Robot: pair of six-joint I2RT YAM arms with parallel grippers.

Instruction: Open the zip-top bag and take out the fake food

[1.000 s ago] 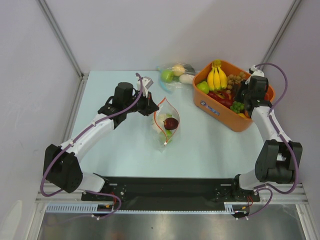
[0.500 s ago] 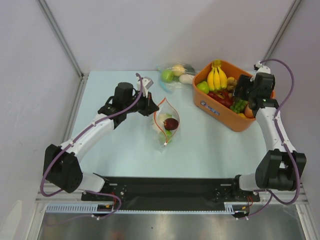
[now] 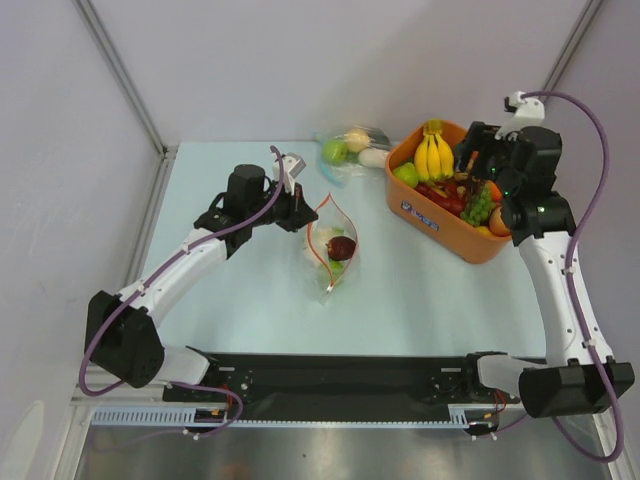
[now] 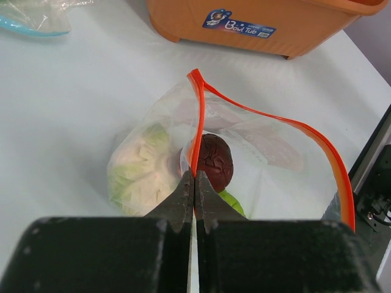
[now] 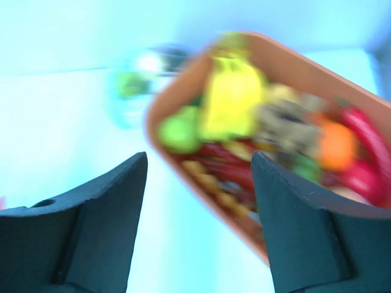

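Your left end effector [image 4: 194, 183] is pinched fully together on the orange-red zip strip [image 4: 198, 122], gripping one lip of the zip-top bag [image 4: 269, 146]; the bag lies on the pale bench [image 4: 73, 97] near its middle, with its mouth gaping open and the corner of the mouth pointing toward the orange tub [image 4: 183, 27]. The fake food [image 3: 338, 250] is inside the bag; a dark maroon plum [image 4: 214, 160] sits just past the fingertips, a white-and-green leafy piece [image 4: 137, 168] lies to its left, and a bright green piece [image 4: 229, 200] touches the plum's near side. The tub's blue label [image 4: 239, 25] reads "Bowl Tub" beside a small cartoon mark; no other writing can be made out. Your right end effector [image 5: 198, 165] hangs above the tub with its fingers spread wide and nothing between them; its wrist view is blurred, though yellow bananas [image 3: 434, 152] show among the tub's contents. A second clear bag [image 3: 350, 148] lies at the far edge of the bench, well apart from the first.
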